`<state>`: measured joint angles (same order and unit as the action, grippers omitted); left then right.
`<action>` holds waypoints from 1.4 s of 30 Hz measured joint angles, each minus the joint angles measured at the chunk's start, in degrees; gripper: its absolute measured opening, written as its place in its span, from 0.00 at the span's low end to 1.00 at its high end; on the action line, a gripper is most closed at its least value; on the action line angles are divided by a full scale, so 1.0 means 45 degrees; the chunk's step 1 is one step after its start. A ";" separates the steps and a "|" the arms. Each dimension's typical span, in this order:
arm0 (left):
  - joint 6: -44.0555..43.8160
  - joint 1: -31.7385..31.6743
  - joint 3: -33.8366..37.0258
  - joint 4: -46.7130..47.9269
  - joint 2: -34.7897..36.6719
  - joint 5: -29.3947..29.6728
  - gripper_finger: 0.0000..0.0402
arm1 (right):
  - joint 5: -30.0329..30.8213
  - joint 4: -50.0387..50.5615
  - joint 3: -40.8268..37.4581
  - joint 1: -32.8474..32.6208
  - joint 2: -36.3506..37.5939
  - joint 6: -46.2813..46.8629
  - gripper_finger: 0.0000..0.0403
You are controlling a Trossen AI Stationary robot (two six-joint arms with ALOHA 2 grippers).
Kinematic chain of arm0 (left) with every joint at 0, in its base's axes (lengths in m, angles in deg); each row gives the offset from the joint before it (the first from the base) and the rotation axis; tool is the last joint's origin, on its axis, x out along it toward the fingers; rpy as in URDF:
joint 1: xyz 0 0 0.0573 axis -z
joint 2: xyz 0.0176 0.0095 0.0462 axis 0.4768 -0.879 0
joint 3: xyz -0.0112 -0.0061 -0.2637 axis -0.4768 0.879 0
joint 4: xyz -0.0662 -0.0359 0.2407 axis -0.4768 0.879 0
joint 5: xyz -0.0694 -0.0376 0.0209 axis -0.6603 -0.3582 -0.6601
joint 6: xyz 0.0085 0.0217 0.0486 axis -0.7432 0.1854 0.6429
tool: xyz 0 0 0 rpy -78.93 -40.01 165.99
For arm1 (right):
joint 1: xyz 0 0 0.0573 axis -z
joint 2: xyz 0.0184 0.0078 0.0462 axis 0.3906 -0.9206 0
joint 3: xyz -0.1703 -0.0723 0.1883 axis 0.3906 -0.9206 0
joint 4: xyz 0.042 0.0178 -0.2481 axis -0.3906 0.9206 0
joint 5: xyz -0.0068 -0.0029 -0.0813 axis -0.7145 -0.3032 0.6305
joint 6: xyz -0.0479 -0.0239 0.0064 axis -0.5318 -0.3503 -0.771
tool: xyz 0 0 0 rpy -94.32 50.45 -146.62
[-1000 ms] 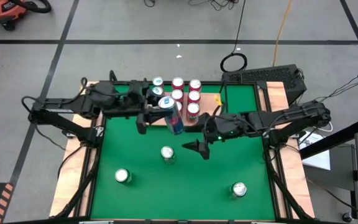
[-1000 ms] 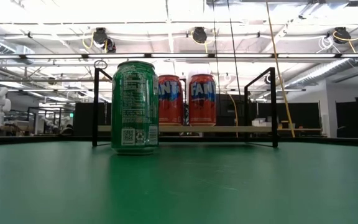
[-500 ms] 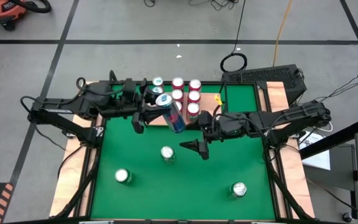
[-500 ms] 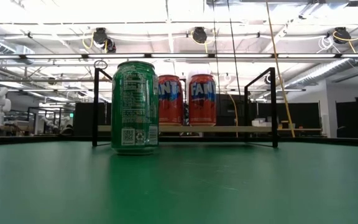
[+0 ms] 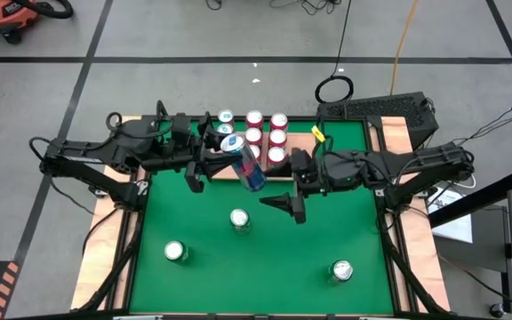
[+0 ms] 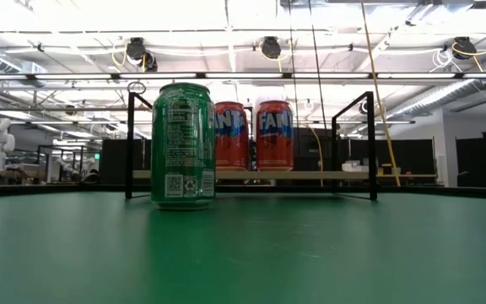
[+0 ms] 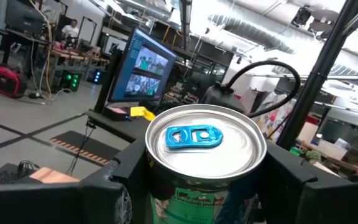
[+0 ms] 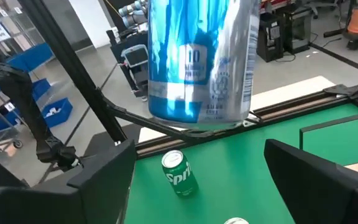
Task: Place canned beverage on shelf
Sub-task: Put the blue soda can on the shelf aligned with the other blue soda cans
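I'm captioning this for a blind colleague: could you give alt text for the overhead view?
Seen from above, the left gripper holds a blue can tilted over the green mat, just in front of the shelf that carries red cans. The right gripper hangs open beside it, and three green cans stand loose on the mat.

Blue-and-silver aluminium beverage can [image 5: 245,165]: tilted, raised off the green mat, just in front of the shelf; blue printed side and bare silver panel show in the right wrist view [image 8: 201,59].

Small light-wood shelf with thin black metal rails [image 6: 344,175]: stands at the mat's far edge. Red cans on its board, upright in rows, plus silver-topped ones at the left end.
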<state>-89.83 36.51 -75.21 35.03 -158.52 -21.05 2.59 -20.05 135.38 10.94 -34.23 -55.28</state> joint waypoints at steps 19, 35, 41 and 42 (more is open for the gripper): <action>0.0148 -0.0005 0.0010 -0.0850 -0.0801 -0.0561 0.52 | -0.1384 -0.0421 0.0080 0.0850 -0.0015 0.0938 0.98; 0.1023 -0.0005 0.0010 -0.1343 -0.1219 -0.0782 0.52 | -0.2430 -0.0956 0.0080 0.1083 -0.0024 0.0837 0.63; 0.1047 -0.0005 0.0010 -0.1317 -0.1219 -0.0782 0.54 | -0.2446 -0.0927 0.0078 0.1083 -0.0024 0.0636 0.55; 0.1059 -0.0005 0.0010 -0.1306 -0.1219 -0.0782 0.55 | -0.2447 -0.0922 0.0075 0.1083 -0.0024 0.0570 0.56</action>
<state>-85.06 36.49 -75.16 29.15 -164.00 -24.57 -8.42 -24.20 135.72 15.81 -34.34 -52.72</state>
